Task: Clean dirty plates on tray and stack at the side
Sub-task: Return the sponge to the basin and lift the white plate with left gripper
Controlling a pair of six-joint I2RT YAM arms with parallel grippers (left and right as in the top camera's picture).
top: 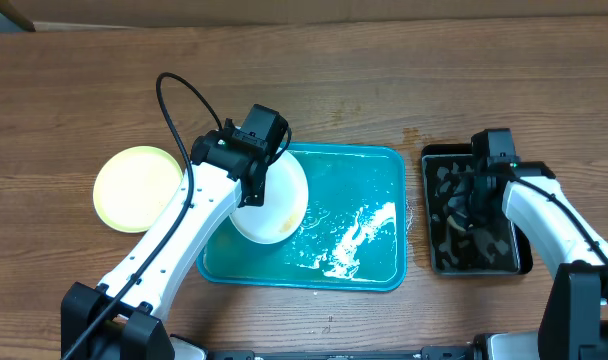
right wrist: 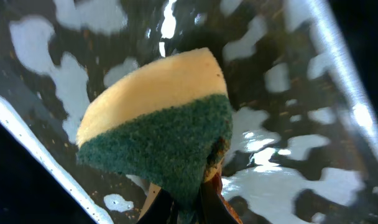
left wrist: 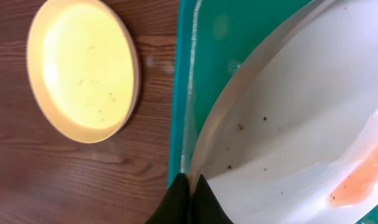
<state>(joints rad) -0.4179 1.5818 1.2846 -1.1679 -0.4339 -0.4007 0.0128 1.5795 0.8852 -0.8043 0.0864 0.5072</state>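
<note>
Left hand (left wrist: pixel 189 190): pinched shut on rim of white plate (left wrist: pixel 301 118), plate tilted above left edge of teal tray (top: pixel 369 165), pink smear inside. Right hand (right wrist: pixel 188 208): clamped on yellow-and-green sponge (right wrist: pixel 158 124) over wet black tub (top: pixel 428 215). Pale yellow plate (left wrist: pixel 83 68) flat on counter (top: pixel 384 80), left of tray

The left arm (top: pixel 174 225) reaches out from its base at a slant, and its wrist bends so that the left gripper (top: pixel 256 190) points down. Its jaws are pressed almost together, pinching the rim of a white plate (left wrist: pixel 301 112) that spreads out just ahead of the fingertips. The right arm (top: pixel 544 215) extends forward and curls inward at the wrist. The right gripper (right wrist: pixel 188 202) hangs downward, its jaws clamped on a sponge (right wrist: pixel 158 118) that stands directly beyond its tips.
</note>
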